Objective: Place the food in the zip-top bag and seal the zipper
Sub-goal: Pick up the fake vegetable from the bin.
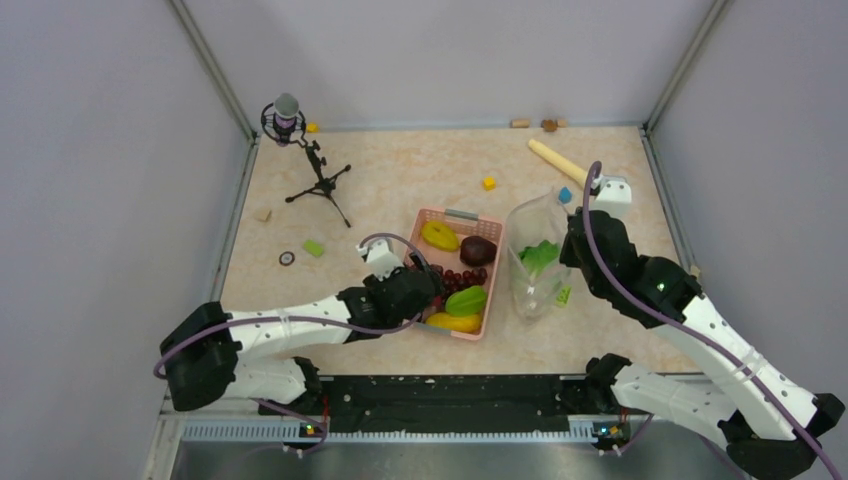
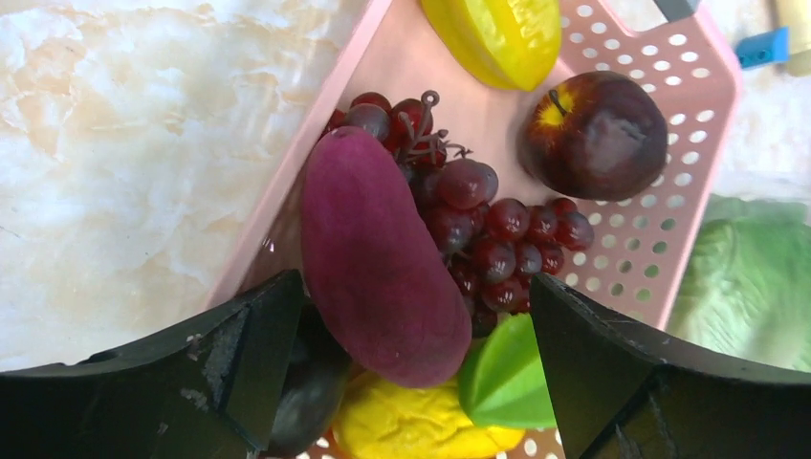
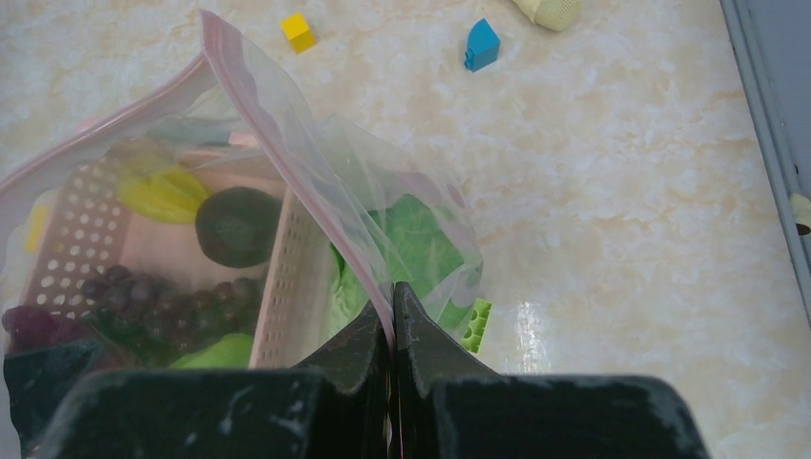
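sweet potato next
your left gripper (image 2: pixel 411 296) is spread wide over the sweet potato (image 2: pixel 378 258) in the basket (image 2: pixel 669 239); drop lower and close across its middle. right gripper (image 3: pixel 392 316) pinches the bag (image 3: pixel 316 182) rim, just right of the basket; hold it high.

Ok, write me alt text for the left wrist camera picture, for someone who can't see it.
The left gripper, jaws open, straddles a magenta sweet potato lying in a pink basket. Beside it lie dark red grapes, a dark apple and a yellow fruit.
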### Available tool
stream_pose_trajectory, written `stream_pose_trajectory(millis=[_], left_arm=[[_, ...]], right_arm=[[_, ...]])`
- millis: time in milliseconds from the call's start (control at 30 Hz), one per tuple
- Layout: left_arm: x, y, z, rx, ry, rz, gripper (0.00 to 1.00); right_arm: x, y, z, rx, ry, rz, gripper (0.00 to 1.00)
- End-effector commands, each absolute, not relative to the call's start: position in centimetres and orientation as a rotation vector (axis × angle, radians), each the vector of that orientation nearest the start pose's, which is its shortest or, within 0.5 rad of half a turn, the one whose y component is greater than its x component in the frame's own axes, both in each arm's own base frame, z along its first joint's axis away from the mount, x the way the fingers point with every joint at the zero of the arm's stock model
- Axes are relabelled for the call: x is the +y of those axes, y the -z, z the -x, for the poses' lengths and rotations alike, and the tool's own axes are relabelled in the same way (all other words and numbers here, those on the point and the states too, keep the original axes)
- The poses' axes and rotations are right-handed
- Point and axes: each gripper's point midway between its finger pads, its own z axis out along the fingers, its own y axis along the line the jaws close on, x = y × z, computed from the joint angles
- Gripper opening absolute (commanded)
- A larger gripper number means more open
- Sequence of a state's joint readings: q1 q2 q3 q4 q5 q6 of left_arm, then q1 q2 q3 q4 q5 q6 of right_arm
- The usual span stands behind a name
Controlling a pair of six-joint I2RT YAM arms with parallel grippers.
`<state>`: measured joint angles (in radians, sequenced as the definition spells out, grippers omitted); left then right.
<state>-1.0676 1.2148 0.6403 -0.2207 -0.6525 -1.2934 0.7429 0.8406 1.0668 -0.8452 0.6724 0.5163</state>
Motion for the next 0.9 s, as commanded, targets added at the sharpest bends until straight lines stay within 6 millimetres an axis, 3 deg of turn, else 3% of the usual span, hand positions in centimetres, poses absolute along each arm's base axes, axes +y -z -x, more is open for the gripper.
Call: stream_pose_trajectory(millis=[0,167,500,567,733,867], left_arm=[[-25.7,-11.4,-23.8,2.104,0.51,0.597,0.92],[-26.8,-10.8,-24.4,2.108,0.5,0.579,0.82],[-26.5,-10.0,-25.8,2.082,0.39,0.554,0.58],[-26.6,-9.9,-25.9,2.082,0.387,0.541,0.5],[-25.9,-9.4,-26.1,2.074,0.351,0.542,0.15],[-23.4,-10.6,-26.7,2.006,0.266,0.579,0.03]], right_arm=[[8.2,-27.4,-23.5,2.003,-0.032,-0.162,0.0],[8.0,-27.6,-23.5,1.99,-0.028,-0.175,0.0],[7.6,-27.8,-23.1,1.974,-0.045,-0.19,0.0],[7.5,-27.9,-23.0,1.971,-0.046,-0.193,0.0],[7.8,-27.7,-23.0,1.982,-0.057,-0.182,0.0],[8.3,-27.2,-23.0,2.001,-0.069,-0.163,0.0]])
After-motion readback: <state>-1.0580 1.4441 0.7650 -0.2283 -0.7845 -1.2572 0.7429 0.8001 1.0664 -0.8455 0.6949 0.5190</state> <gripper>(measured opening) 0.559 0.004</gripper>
